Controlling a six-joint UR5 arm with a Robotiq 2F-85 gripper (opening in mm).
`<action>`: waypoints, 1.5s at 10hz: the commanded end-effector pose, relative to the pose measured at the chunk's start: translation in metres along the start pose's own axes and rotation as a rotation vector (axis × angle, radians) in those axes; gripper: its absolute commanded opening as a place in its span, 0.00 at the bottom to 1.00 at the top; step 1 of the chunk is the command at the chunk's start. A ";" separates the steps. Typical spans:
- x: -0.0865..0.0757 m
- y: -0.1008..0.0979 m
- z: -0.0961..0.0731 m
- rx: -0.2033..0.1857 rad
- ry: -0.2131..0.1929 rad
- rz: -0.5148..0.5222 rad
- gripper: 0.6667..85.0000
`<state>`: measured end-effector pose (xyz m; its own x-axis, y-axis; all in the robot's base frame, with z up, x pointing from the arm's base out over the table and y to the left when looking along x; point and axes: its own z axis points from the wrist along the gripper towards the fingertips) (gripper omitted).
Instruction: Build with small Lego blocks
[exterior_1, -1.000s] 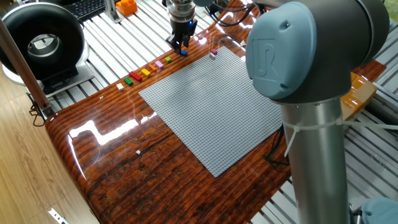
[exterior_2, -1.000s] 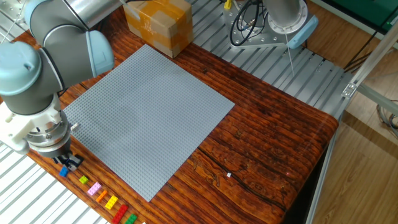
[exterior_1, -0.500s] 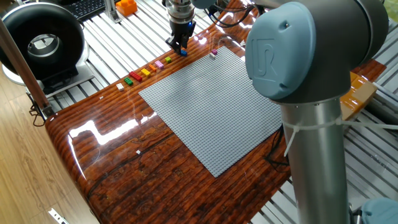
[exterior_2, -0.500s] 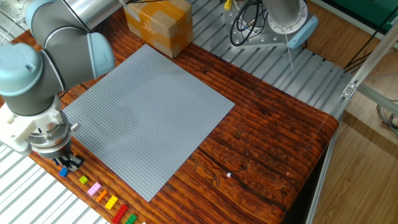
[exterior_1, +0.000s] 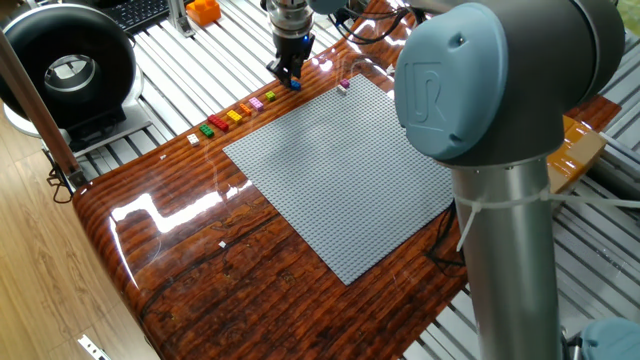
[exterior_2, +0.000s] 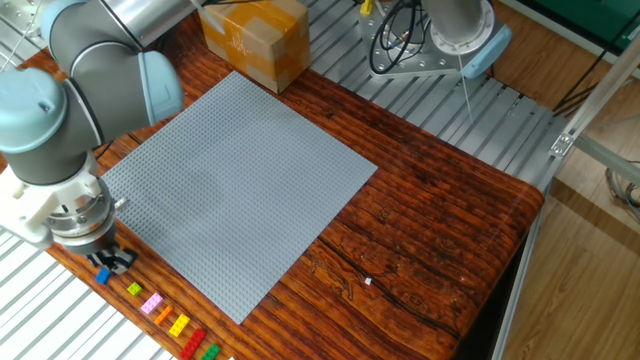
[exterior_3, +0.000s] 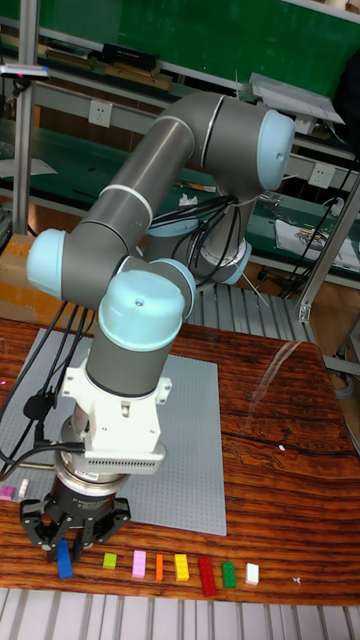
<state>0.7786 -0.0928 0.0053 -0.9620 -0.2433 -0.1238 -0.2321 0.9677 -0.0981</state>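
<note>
1. You see almost no change over the last second: the gripper (exterior_3: 66, 545) has only settled a little lower at the end of the row, at the bottom left of the tall view.
2. The blue block (exterior_3: 65, 562) stands between the jaws on the surface. The jaws are nearly closed around it, but you cannot tell whether they already press on it.
3. The other blocks (exterior_3: 180, 568) lie untouched in a line to the right of it: green, pink, orange, yellow, red, green, white. In one fixed view this row (exterior_1: 232, 116) sits at the upper middle, just beside the baseplate (exterior_1: 350, 170).
4. One more small pink piece (exterior_1: 343, 85) and a white one lie at the top edge of the baseplate.
5. The baseplate carries no other blocks, so I judge the task is still early, with a pick under way.
6. Watch that the block does not tilt when it goes up.
</note>
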 end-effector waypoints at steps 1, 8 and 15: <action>0.001 0.004 0.000 -0.034 -0.006 -0.007 0.38; 0.001 -0.001 0.002 -0.052 -0.008 -0.040 0.37; 0.005 -0.005 0.002 -0.039 0.009 0.005 0.21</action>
<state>0.7756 -0.0976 0.0018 -0.9573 -0.2650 -0.1155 -0.2592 0.9638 -0.0633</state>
